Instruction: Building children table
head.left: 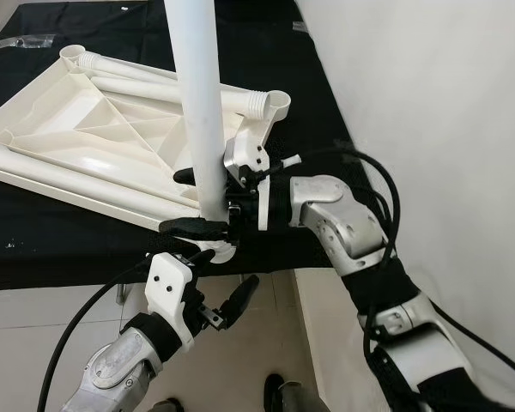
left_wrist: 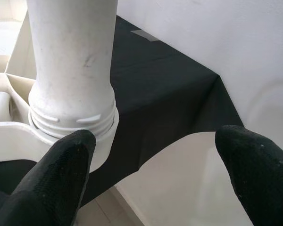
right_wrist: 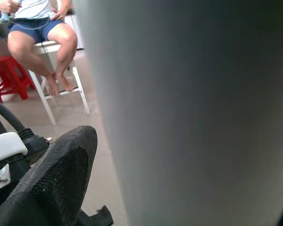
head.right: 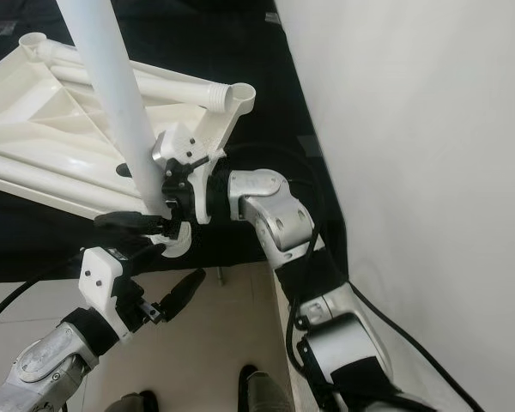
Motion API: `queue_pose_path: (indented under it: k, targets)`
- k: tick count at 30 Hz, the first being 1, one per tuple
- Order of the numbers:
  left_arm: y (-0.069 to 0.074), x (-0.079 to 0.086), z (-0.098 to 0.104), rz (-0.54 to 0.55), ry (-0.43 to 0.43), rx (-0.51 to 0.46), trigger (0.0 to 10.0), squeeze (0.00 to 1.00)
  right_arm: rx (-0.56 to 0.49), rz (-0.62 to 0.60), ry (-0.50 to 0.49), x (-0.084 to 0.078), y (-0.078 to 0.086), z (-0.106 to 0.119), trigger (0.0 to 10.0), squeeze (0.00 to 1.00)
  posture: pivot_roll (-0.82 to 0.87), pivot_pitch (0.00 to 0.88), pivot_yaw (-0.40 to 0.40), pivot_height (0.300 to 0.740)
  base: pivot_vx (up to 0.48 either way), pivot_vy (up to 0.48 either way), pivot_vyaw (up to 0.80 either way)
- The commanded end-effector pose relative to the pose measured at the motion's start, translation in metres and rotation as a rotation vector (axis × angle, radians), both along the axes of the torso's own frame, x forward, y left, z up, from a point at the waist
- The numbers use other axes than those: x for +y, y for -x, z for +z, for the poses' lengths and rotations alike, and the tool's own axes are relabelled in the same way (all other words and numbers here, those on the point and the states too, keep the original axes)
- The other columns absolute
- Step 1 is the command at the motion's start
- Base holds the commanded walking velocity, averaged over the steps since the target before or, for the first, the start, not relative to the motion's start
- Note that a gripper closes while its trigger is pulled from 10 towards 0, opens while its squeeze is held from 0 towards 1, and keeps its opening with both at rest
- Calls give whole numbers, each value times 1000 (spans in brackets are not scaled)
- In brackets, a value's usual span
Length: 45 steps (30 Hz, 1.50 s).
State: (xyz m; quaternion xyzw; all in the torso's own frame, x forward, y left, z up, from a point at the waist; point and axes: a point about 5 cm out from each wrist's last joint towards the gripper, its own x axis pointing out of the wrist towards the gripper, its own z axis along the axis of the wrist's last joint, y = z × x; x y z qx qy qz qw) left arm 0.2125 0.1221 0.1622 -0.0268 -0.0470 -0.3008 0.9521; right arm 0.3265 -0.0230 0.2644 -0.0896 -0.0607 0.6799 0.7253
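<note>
1. So far, I judge one leg is being fitted: the white plastic tube leg (head.left: 199, 103) stands upright in the near corner socket (left_wrist: 96, 136) of the upturned cream plastic tabletop (head.left: 77, 129), which lies on the black-draped counter (head.left: 326, 94).
2. Other legs lie on the tabletop; the far corner socket (head.left: 270, 101) is empty, so most assembly remains.
3. My right gripper (head.left: 208, 202) has its jaws open around the leg just above the socket.
4. My left gripper (head.left: 215, 275) sits below the corner, jaws wide apart, holding nothing.
</note>
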Motion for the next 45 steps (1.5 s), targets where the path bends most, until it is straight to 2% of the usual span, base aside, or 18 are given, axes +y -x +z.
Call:
queue_pose_path:
  k: [1,10,13,14,15,17,19,21,22,23,24,26,33,34,38,39,40,45]
  targets:
    - [4,-2,-2,-3,0,12,10000,0,-3,31,-7,1,1,0,0,0,50,274,-81,740,0,0,0]
    - [5,-2,-2,-5,2,16,10000,0,-1,77,9,-4,0,-4,0,0,46,273,-75,740,0,0,0]
    - [5,-2,-3,-8,2,18,10000,0,2,35,-5,-6,-4,-8,0,0,42,269,-75,740,0,0,0]
    - [5,-2,-3,-9,2,18,10000,0,8,-7,-18,-6,-5,-10,0,0,42,269,-75,740,0,0,0]
    - [5,-2,-3,-9,2,18,10000,0,31,-159,-59,-8,-8,-16,0,0,40,267,-79,740,0,0,0]
    - [5,-2,-3,-9,2,18,10000,0,39,-212,-72,-9,-9,-18,0,0,40,267,-79,740,0,0,0]
    - [6,-2,-3,-8,2,18,10000,0,49,-348,-86,-8,-9,-23,0,0,42,267,-81,740,0,0,0]
    - [6,-1,-3,-6,0,18,10000,0,73,-885,-62,-22,-10,-41,0,0,34,269,-80,740,0,0,0]
    - [6,-1,-3,-6,0,18,10000,0,73,-885,-62,-22,-10,-41,0,0,34,269,-80,740,0,0,0]
    - [6,0,-3,-7,0,18,10000,0,100,-998,-66,-24,2,-49,0,0,33,270,-79,740,0,0,0]
    - [5,0,-2,-8,-1,17,10000,0,145,-1024,-89,-20,18,-53,0,0,28,277,-73,740,0,0,0]
    - [4,0,-3,-10,-2,18,10000,0,150,-1006,-99,-15,22,-53,0,0,20,269,-70,740,0,0,0]
    - [-1,2,-4,1,-16,12,10000,0,115,-1010,-112,-12,6,-46,0,0,38,245,-72,740,0,0,0]
    - [-1,6,-3,35,-37,-2,10000,0,92,-1021,-116,-12,2,-40,10000,0,36,240,-73,740,0,0,0]
    - [3,18,-1,147,-61,-10,10000,0,91,-983,-155,-14,1,-30,10000,0,38,235,-73,740,0,0,0]
    - [4,23,0,186,-64,-16,10000,0,92,-958,-169,-17,1,-27,10000,729,39,236,-73,740,0,0,0]
    - [7,28,2,223,-74,-23,10000,0,81,-899,-179,-18,1,-23,10000,1000,40,237,-73,740,0,0,0]
    - [23,40,4,279,-98,-23,10000,0,56,-697,-199,-32,-5,-13,10000,1000,50,239,-75,740,0,0,0]
